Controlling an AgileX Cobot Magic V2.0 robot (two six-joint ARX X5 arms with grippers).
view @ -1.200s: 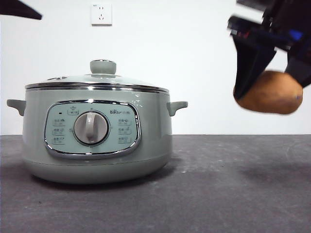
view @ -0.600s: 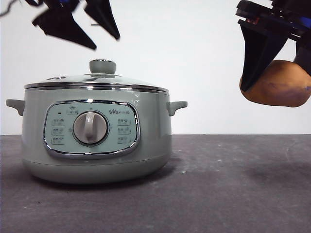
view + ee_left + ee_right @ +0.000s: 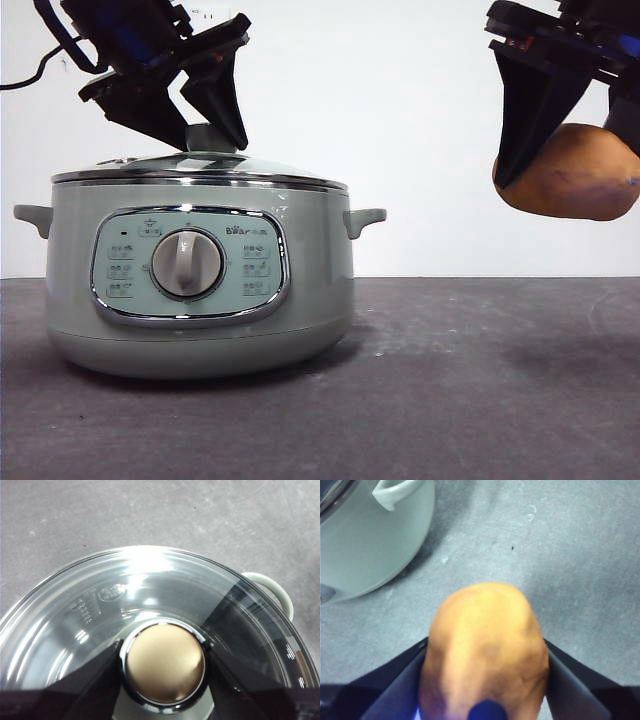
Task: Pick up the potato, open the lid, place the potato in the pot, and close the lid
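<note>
The pale-green pot (image 3: 200, 330) stands at the left of the table with the glass lid (image 3: 200, 168) on it. My left gripper (image 3: 212, 145) is closed on the lid's knob, one jaw on each side of it. In the left wrist view the gripper (image 3: 164, 647) flanks the knob (image 3: 164, 662) on the lid (image 3: 75, 605). My right gripper (image 3: 570, 160) is shut on the orange-brown potato (image 3: 575, 185) and holds it high at the right, clear of the pot. In the right wrist view the gripper (image 3: 485, 645) holds the potato (image 3: 485, 630), with the pot (image 3: 370, 540) off to one side.
The dark grey table (image 3: 480, 380) stretches to the right of the pot. The pot's side handle (image 3: 365, 220) sticks out toward the potato. A black cable (image 3: 30, 75) hangs from the left arm at the upper left.
My left gripper has come down from the upper left onto the lid's knob. My right gripper rose slightly with the potato, then held still.
</note>
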